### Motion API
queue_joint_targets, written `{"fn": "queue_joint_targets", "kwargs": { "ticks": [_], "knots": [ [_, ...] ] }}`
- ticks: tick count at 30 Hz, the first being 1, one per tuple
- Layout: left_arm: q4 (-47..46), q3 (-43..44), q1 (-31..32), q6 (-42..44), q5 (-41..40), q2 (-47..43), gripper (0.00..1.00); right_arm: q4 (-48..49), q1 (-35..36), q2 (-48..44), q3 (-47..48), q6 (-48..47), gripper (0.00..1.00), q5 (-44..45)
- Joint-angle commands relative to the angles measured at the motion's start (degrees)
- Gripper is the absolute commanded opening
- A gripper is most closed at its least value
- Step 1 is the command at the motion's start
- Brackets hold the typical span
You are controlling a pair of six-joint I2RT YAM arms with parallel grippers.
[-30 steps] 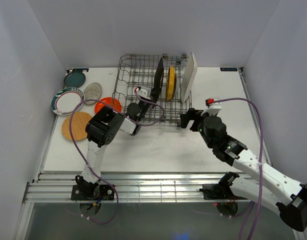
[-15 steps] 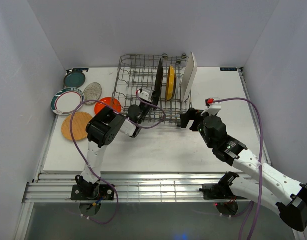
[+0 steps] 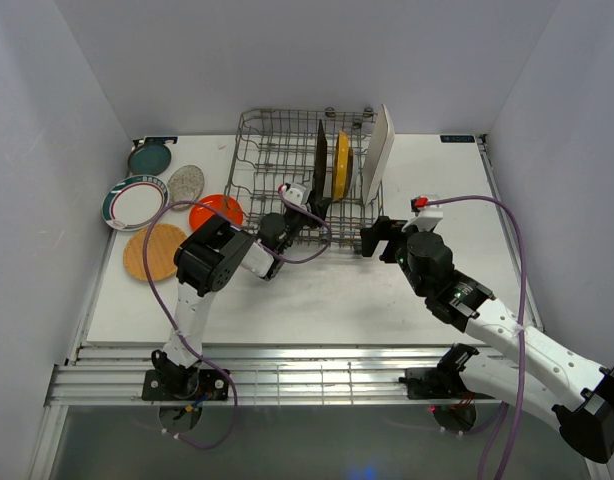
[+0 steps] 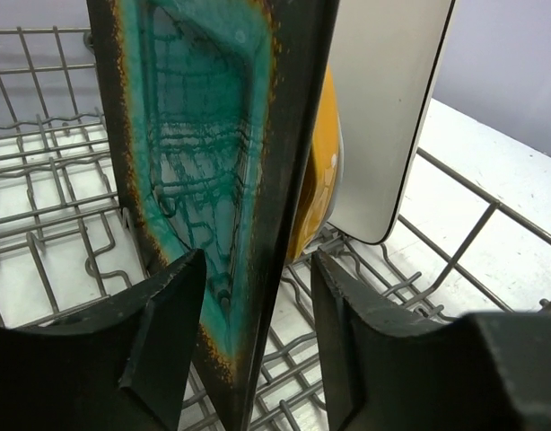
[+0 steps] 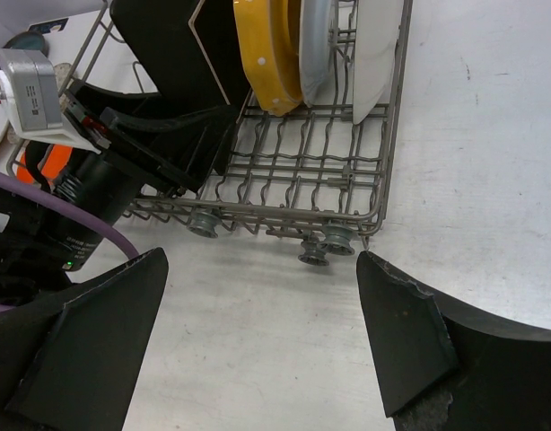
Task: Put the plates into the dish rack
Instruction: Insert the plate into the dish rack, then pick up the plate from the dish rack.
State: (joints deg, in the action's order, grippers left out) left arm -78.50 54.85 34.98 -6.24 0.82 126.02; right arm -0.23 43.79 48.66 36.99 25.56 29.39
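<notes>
The grey wire dish rack [image 3: 272, 150] holds three plates on edge: a dark green-centred square [image 4: 213, 135], a yellow round [image 4: 319, 180] and a white rectangle [image 4: 388, 99]. My left gripper [image 4: 258, 260] reaches into the rack's near side and straddles the square plate's lower edge. It is open, with a clear gap at the right finger. My right gripper [image 5: 262, 260] hovers wide open over bare table just in front of the rack's near right corner. Orange [image 3: 215, 210], wood-tone [image 3: 154, 250], speckled grey [image 3: 186, 181], teal [image 3: 149, 158] and teal-rimmed white [image 3: 135, 202] plates lie flat left of the rack.
A grey-blue rim [image 5: 316, 45] shows between the yellow and white plates. The rack stands on small wheels [image 5: 334, 241]. White walls close in the table on the left, back and right. The left arm's purple cable [image 3: 167, 215] loops over the loose plates.
The left gripper's jaws have spread apart, letting go of the square plate, which now stands in the rack on its own. The right arm has not moved.
</notes>
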Motion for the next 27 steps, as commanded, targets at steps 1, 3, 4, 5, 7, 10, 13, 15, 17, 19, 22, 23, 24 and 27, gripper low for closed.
{"fn": "queue_joint_targets", "kwargs": {
  "ticks": [1, 3, 4, 5, 7, 10, 13, 15, 17, 19, 22, 23, 24, 27],
  "knots": [
    [-20.2, -0.9, 0.4, -0.4, 0.8, -2.6, 0.64, 1.2, 0.2, -0.8, 2.6, 0.8, 0.91, 0.4],
    [-20.0, -1.2, 0.4, -0.4, 0.4, -3.5, 0.67, 1.3, 0.2, -0.8, 2.6, 0.8, 0.91, 0.4],
    [-19.9, -1.5, 0.4, -0.4, 0.3, -3.8, 0.68, 1.2, 0.1, -0.9, 2.6, 0.8, 0.91, 0.4],
    [-19.9, -1.8, 0.4, -0.2, 0.4, -4.8, 0.69, 1.2, 0.2, -0.8, 2.6, 0.8, 0.91, 0.4],
    [-19.3, -2.5, 0.4, 0.0, 0.5, -5.8, 0.72, 1.2, 0.2, -0.7, 2.6, 0.8, 0.91, 0.3],
    [-18.4, -3.3, 0.4, 0.5, 0.1, -7.6, 0.74, 1.3, 0.2, -0.8, 2.6, 0.8, 0.91, 0.3],
    [-17.1, -4.0, 0.4, 1.0, 0.1, -9.6, 0.76, 1.3, 0.2, -0.7, 2.6, 0.8, 0.91, 0.2],
    [-14.8, -4.6, 0.3, 1.1, 0.1, -10.7, 0.76, 1.4, 0.2, -0.7, 2.6, 0.8, 0.91, 0.2],
    [-12.7, -5.1, 0.3, 1.1, 0.1, -12.7, 0.77, 1.3, 0.2, -0.8, 2.6, 0.8, 0.91, 0.2],
    [-9.8, -5.7, 0.3, 1.1, 0.1, -14.1, 0.79, 1.4, 0.2, -0.7, 2.6, 0.8, 0.91, 0.2],
    [-8.9, -8.2, 0.3, 1.1, -2.1, -16.7, 0.84, 1.4, 0.2, -0.8, 2.6, 0.8, 0.91, 0.1],
    [-8.6, -8.9, 0.3, 1.0, -2.3, -18.2, 0.85, 1.4, 0.2, -0.8, 2.6, 0.8, 0.91, 0.2],
    [-7.5, -10.4, 0.3, 1.0, -2.7, -19.2, 0.86, 1.4, 0.2, -0.9, 2.6, 0.8, 0.91, 0.2],
    [-2.7, -12.2, 0.1, 0.0, -4.8, -23.1, 0.86, 1.3, 0.2, -0.7, 2.6, 0.8, 0.91, 0.3]
  ]
}}
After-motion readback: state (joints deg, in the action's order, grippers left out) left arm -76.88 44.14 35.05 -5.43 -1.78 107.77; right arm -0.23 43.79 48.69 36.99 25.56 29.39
